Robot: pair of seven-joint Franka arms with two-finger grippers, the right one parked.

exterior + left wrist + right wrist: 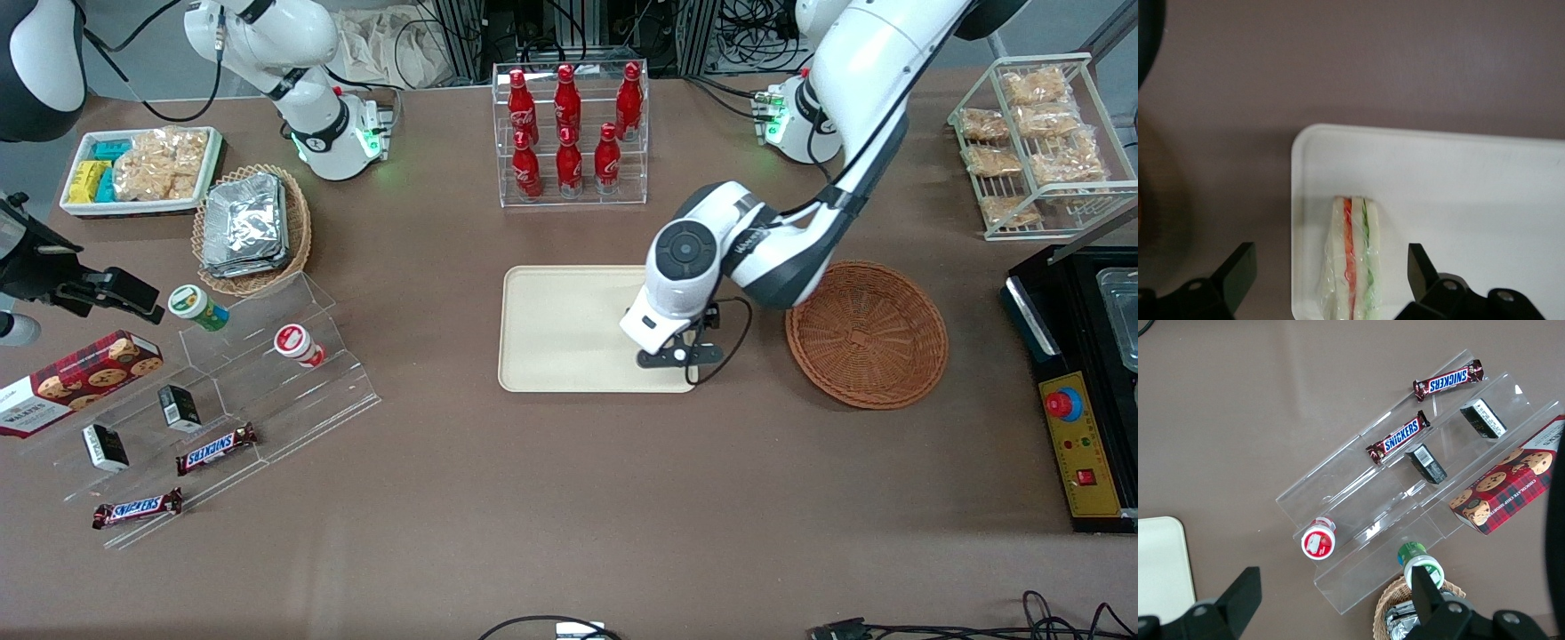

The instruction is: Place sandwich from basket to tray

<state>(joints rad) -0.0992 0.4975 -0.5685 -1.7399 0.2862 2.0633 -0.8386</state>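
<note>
Left wrist view: fingers (1237,272) spread wide, one either side of the sandwich (1353,257), neither touching it. Sandwich rests on the tray (1471,193), close to one corner and the rim nearest the basket. Release looks done.

Risks, as judged from here:
- Sandwich sits near the tray's edge; a fingertip brushing the wrap could nudge it over the low rim.
- It appears to rest on a narrow side; a small knock may tip it flat.

Front view: gripper (680,356) well above the tray's lower-right corner, hiding the sandwich. Basket (867,333) just right of the tray, holding nothing.

Counts: 1 sandwich, 1 tray, 1 reddish basket, 6 red bottles (569,133) in the clear rack at upper centre.
</note>
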